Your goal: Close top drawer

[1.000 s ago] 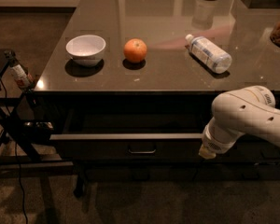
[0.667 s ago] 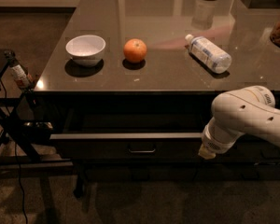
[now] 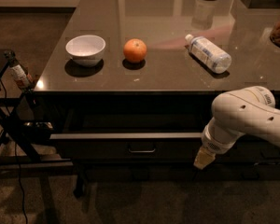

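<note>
1. Basically, only the pincer's fingers have moved in the last second, opening wide. The pincer [image 3: 203, 160] is parked in the same spot, low in front of the bench [image 3: 154, 17], with its tip at the right part of the drawer front, right of the handle [image 3: 141, 150]. It's wide open, but I can't tell whether it's touching the panel.
2. The top drawer [image 3: 102, 148] is just as far out as before. It's partly open under the bench edge, with its grey rim [image 3: 126, 136] showing and a dark gap behind.
3. My read is that the push hasn't bitten yet, or it's paused. The task isn't done and the whole closing travel is still to go.
4. The next move needs a straight shove inward on the front panel. Contact would be right of centre, so a drawer this wide could rack on its slides.
5. On the bench top are a white bowl [image 3: 86, 49], an orange [image 3: 135, 50] and a plastic bottle [image 3: 207, 53] lying on its side. All three are above the drawer's path, so they're not in the way.
6. On the left, a black frame [image 3: 11, 125] stands just beside the drawer's left end, with a cable [image 3: 15, 171] trailing to the floor. It's to the side of the travel line, not across it.
7. The drawer's interior is too dark to check for anything sticking up.
</note>
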Action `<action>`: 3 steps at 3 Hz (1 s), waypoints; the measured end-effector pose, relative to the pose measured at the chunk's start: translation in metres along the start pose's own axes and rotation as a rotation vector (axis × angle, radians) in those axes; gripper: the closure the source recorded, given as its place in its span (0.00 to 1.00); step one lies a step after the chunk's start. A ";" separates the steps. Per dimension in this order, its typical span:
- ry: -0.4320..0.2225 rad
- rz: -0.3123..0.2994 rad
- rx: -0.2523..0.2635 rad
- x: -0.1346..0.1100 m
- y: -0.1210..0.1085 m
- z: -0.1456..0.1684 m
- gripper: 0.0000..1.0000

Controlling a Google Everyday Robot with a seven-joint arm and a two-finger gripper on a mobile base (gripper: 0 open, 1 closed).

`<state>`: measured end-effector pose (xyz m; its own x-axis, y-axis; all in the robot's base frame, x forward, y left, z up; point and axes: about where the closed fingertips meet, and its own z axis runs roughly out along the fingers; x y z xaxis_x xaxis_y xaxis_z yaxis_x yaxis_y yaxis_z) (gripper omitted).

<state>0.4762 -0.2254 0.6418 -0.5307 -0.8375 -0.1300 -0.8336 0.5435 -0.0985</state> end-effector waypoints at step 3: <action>0.000 0.000 0.000 0.000 0.000 0.000 0.17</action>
<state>0.4762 -0.2254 0.6418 -0.5307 -0.8376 -0.1300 -0.8336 0.5435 -0.0985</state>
